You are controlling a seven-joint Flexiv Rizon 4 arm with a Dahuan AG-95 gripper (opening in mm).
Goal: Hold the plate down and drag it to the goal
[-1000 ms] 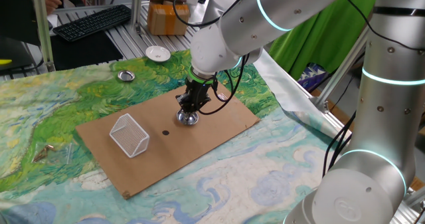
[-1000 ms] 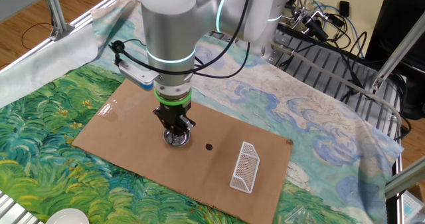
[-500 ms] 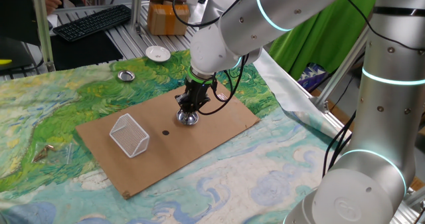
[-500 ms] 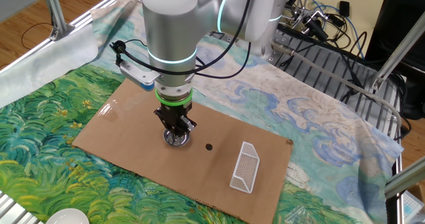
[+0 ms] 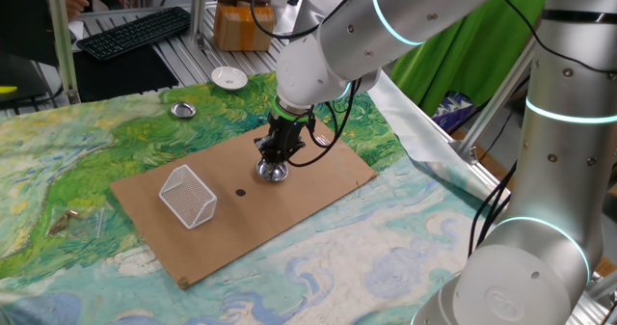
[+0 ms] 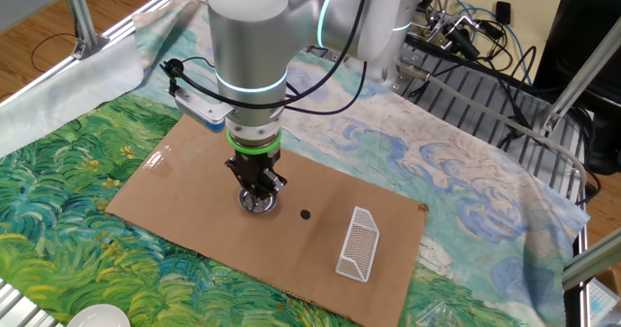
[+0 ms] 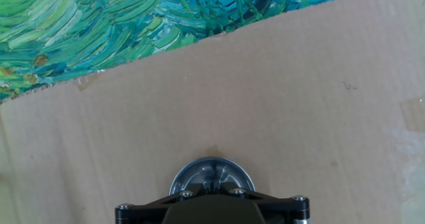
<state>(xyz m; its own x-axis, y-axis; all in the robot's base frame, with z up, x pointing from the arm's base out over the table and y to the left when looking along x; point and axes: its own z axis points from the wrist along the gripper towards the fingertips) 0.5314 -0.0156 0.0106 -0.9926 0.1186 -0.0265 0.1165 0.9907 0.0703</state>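
Observation:
The plate (image 5: 274, 172) is a small shiny steel dish lying on the brown cardboard sheet (image 5: 318, 185). My gripper (image 5: 273, 162) is shut, its tips pressed down into the hollow of the plate (image 6: 258, 204). In the hand view the plate (image 7: 199, 174) shows just above the gripper body, at the bottom middle. The goal, a white wire-mesh basket (image 5: 188, 196), lies tipped on the cardboard to the left of the plate; in the other fixed view the goal (image 6: 357, 244) is to the plate's right. A small black dot (image 5: 238, 192) sits between plate and goal.
A second steel dish (image 5: 182, 109) and a white ceramic dish (image 5: 228, 77) rest on the painted cloth behind the cardboard. Small metal bits (image 5: 66, 221) lie at the left. A keyboard (image 5: 135, 28) and aluminium frame stand at the back. The same white dish (image 6: 95, 316) sits at the bottom edge of the other fixed view.

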